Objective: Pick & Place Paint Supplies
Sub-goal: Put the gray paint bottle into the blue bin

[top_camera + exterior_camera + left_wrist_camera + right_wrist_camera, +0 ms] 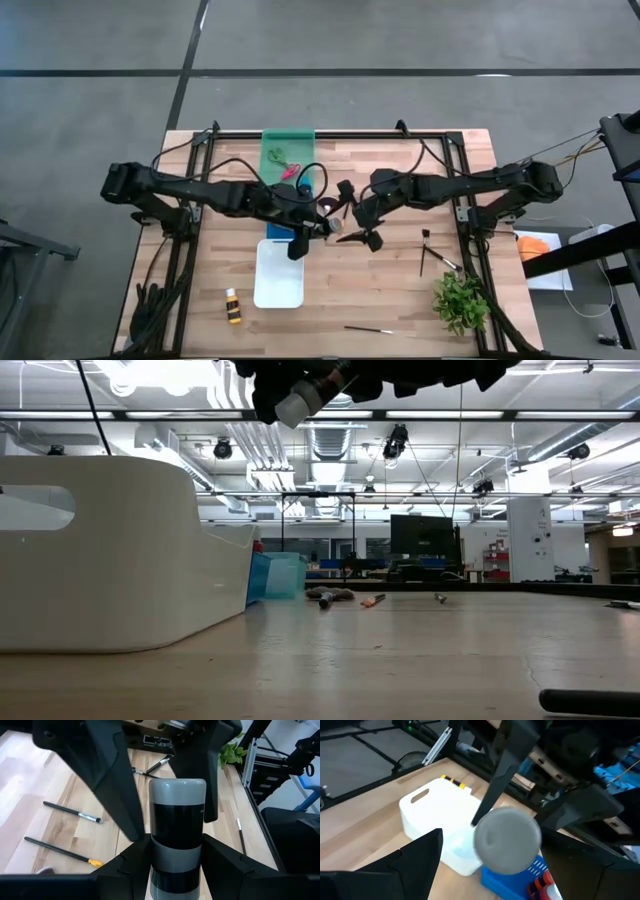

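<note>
While you look at the middle of the table, you can see a small paint bottle (178, 835) up in the air, pinched in the left gripper (175, 865), whose two fingers squeeze its round body from both sides. Its grey base (507, 840) sticks out past the fingers and points toward the right gripper (362, 226), which hangs just beside it with its fingers spread wide and nothing in them. The bottle looks small, light and hard, so it should not bend or squash. Its sides are smooth and round, so it could slip or roll if you grab it loosely. I think the best place to hold it is around the body below the cap, or straight around the base if you want to pass it across. Below the bottle sit the white tray (279, 275) toward the near edge and the blue tray (520, 877) touching it; the green tray (288, 150) is at the far edge with scissors (282, 161) in it. Another paint bottle (233, 306) with a yellow band lies by the near left corner. Thin brushes (428, 252) lie toward the right edge, and one more brush (368, 329) rests at the near edge. A leafy plant (460, 300) stands in the near right corner.
</note>
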